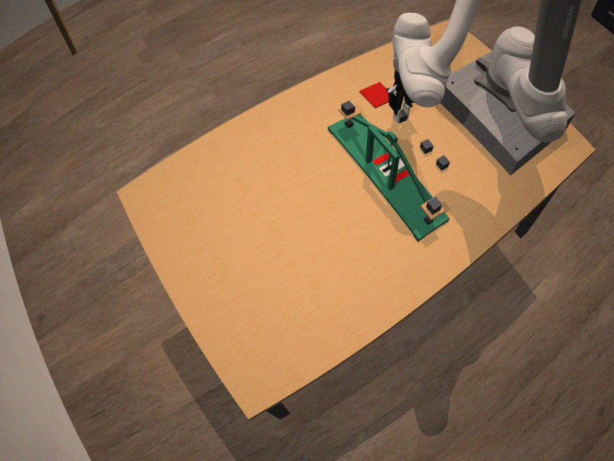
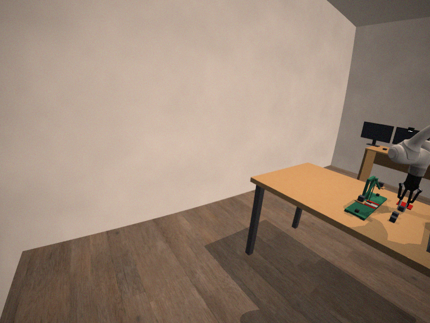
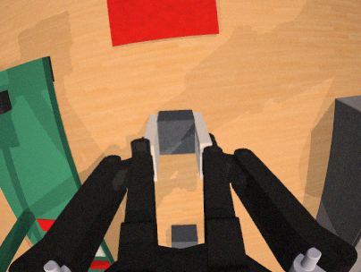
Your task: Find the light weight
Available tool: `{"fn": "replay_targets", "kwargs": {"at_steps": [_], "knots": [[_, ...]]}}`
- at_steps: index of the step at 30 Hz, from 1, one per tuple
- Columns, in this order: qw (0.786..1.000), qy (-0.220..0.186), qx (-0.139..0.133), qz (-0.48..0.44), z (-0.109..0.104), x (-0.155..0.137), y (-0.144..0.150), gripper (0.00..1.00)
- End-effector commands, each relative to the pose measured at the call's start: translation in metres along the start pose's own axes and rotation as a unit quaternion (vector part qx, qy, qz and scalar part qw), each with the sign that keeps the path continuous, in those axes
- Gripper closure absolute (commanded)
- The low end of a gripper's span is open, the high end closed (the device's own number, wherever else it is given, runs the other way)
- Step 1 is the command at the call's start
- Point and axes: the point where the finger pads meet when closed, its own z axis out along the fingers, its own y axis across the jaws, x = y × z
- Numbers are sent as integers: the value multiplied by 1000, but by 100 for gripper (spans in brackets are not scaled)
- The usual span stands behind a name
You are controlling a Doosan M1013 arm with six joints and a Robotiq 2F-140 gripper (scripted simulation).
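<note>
My gripper (image 1: 401,116) (image 2: 402,207) (image 3: 176,127) points down with both finger pads against the sides of a dark grey weight (image 1: 402,117) (image 3: 176,134), low at the table. The red dish (image 1: 375,95) (image 3: 163,20) lies flat beyond it, with no weight on it. The green rocker balance (image 1: 410,213) (image 2: 362,211) (image 3: 33,121) carries one weight (image 1: 348,107) on its far pan and one weight (image 1: 433,204) (image 2: 361,198) on its near pan. Its pointer (image 1: 387,169) is over the white field. Two more weights stand apart on the table, one here (image 1: 426,145) and one here (image 1: 443,162).
The wooden table (image 1: 258,248) (image 2: 295,180) bears everything. The grey robot base block (image 1: 476,119) (image 3: 344,157) stands on the side of the gripper away from the balance. The balance's upright posts (image 1: 370,145) rise beside the gripper.
</note>
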Motion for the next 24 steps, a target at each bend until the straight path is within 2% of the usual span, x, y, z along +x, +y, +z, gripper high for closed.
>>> {"fn": "replay_targets", "kwargs": {"at_steps": [1,14,24], "knots": [[1000,-1,0,0,-4,-2,1,76],[1000,-1,0,0,-62,-2,1,76],[1000,-1,0,0,-67,-2,1,76]]}}
